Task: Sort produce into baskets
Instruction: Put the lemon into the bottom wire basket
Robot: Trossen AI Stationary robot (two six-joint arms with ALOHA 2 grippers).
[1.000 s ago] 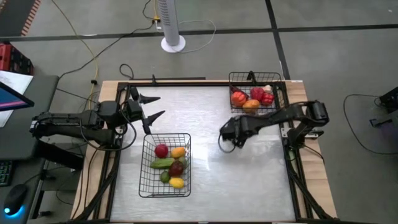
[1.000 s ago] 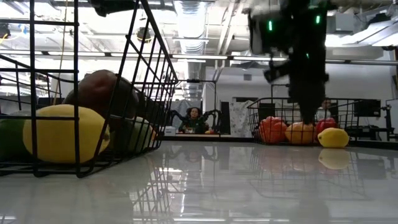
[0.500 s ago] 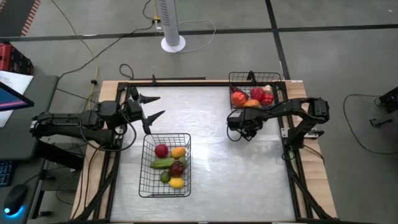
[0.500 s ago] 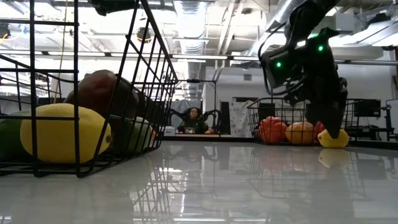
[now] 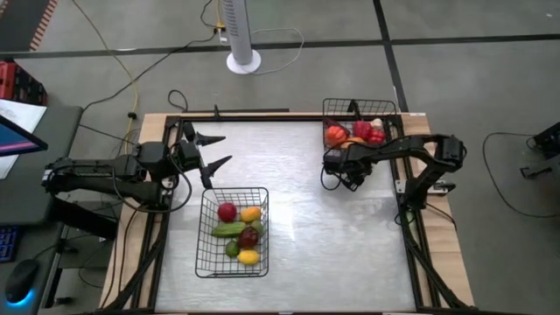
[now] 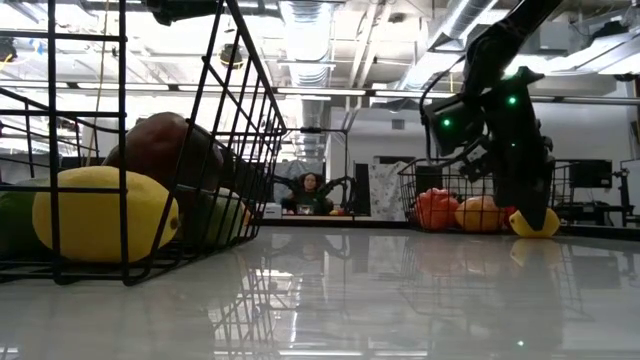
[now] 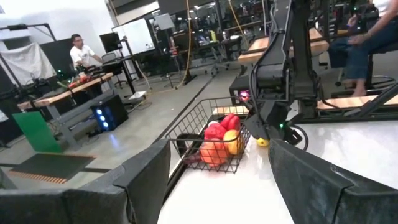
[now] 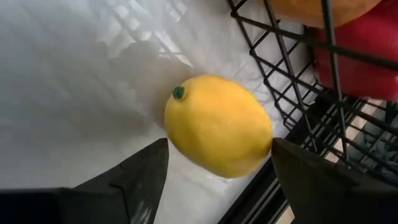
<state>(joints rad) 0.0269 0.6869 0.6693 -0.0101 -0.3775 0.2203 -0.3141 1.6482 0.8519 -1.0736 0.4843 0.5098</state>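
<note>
A yellow lemon lies on the white table just in front of the far right basket, which holds red peppers and an orange. My right gripper slants down over the lemon, open, with one finger on each side of it. In the low view the lemon shows behind the fingers. The near basket holds several pieces of produce. My left gripper waits open and level over the table's far left, touching nothing. My right gripper's fingers come at the lemon slanting from above and stand on either side of it. One fingertip meets the lemon's side in the wrist view, and I cannot tell whether it touches. The lemon rests on the table.
The far basket's wire wall stands right beside the lemon. The middle of the table between the two baskets is open. A person sits in the room beyond the table.
My right gripper has moved toward the far right basket and down, tipping further from vertical, until its open fingers stand around the lemon. The lemon has stayed where it was.
</note>
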